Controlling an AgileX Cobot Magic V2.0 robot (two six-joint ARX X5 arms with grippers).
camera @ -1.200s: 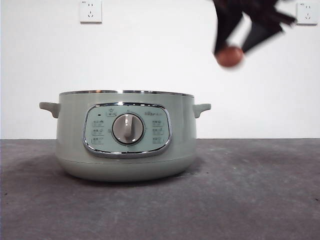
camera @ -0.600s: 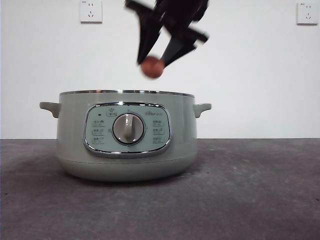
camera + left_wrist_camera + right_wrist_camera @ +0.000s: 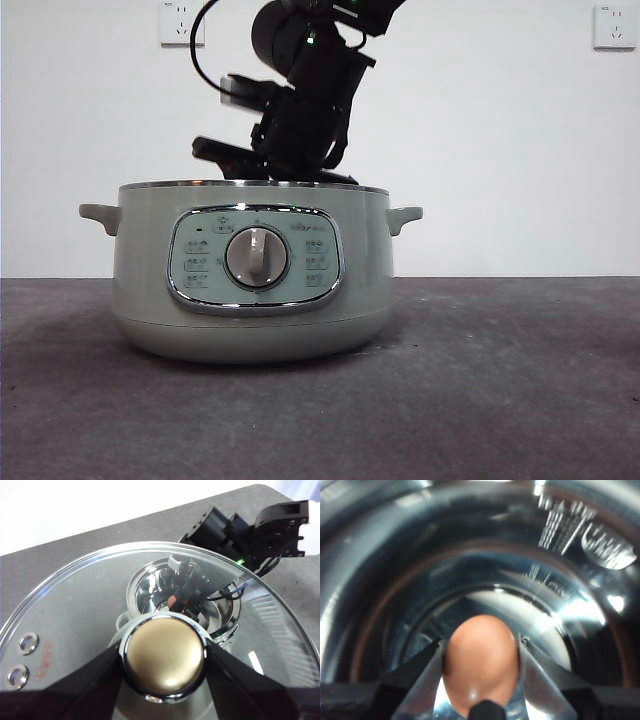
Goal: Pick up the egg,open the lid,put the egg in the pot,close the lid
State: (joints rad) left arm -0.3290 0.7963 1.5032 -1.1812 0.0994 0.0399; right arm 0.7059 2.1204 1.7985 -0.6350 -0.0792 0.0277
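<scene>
The egg (image 3: 480,662) sits clamped between the right pincer's (image 3: 481,670) jaws, low in the right wrist frame, already down inside the pot's (image 3: 250,270) shiny steel bowl. In the front view the arm dips into the pot at upper centre. The left pincer (image 3: 164,656) is closed on the lid's (image 3: 75,615) knob, holding it off the pot. Next, I'd judge: lower gently, let go of the egg, withdraw, then replace the lid.
</scene>
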